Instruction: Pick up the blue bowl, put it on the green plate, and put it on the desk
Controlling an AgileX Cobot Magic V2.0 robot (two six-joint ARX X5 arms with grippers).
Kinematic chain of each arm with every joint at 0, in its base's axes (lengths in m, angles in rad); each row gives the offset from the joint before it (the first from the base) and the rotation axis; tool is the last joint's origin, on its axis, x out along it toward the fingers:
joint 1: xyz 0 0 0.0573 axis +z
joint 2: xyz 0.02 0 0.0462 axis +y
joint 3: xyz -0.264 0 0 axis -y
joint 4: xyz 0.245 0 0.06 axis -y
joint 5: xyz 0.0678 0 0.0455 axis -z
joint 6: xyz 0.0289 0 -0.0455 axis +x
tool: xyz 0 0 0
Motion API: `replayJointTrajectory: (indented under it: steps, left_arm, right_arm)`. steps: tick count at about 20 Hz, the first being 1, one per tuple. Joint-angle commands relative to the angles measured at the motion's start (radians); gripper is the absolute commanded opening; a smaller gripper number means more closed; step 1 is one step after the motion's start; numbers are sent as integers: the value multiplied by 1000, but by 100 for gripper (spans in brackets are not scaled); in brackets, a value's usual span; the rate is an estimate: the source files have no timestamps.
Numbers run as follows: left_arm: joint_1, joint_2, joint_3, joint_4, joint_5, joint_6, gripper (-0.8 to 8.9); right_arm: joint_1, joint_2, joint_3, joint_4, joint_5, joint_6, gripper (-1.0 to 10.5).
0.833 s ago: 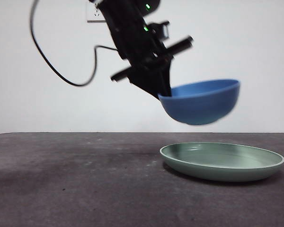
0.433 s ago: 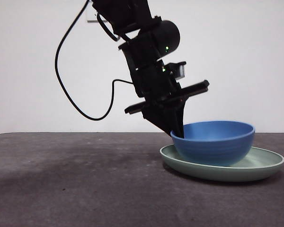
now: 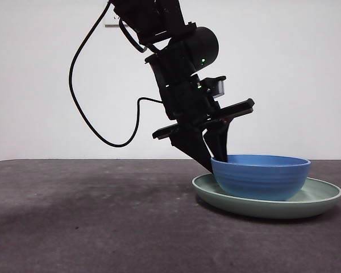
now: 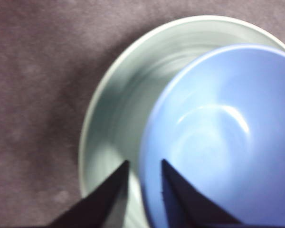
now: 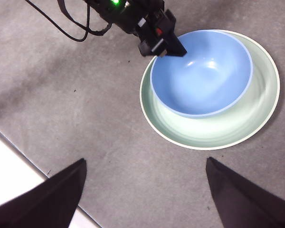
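This looks like a robot test room, not a home. A plain white wall [image 3: 307, 74] stands behind a bare dark desk [image 3: 91, 216]. A white wall socket [image 3: 115, 20] sits high up behind the left gripper [image 3: 216, 156], and a loose black cable [image 3: 88, 108] hangs from that arm.

Bowl [image 3: 261, 177]: a second ago we held it tilted mid-air; now level on the plate [image 3: 321, 198].
Left gripper [image 3: 215, 153]: lowered, jaws parted.
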Motion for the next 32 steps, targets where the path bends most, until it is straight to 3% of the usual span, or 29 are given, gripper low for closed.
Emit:
replayJointTrajectory:
  steps: [1,6,9,20,26,32]
  left_arm:
    - [-15,27,34,5,2,-3,160]
    - [-15,2,51,-28,3,-2,172]
    - [-7,-66,51,-31,2,1,228]
    - [75,-526,18,-167,2,62,228]
    - [150,-809,-271,-151,6,93,228]
    - [160,-1083,-673,-3,188,103,227]
  right_arm:
    - [3,6,14,3,-1,9,403]
    - [3,6,14,3,0,9,404]
    - [3,6,14,3,0,9,403]
    - [3,6,14,4,6,9,403]
    - [3,6,14,4,6,9,404]
    - [3,6,14,3,6,9,403]
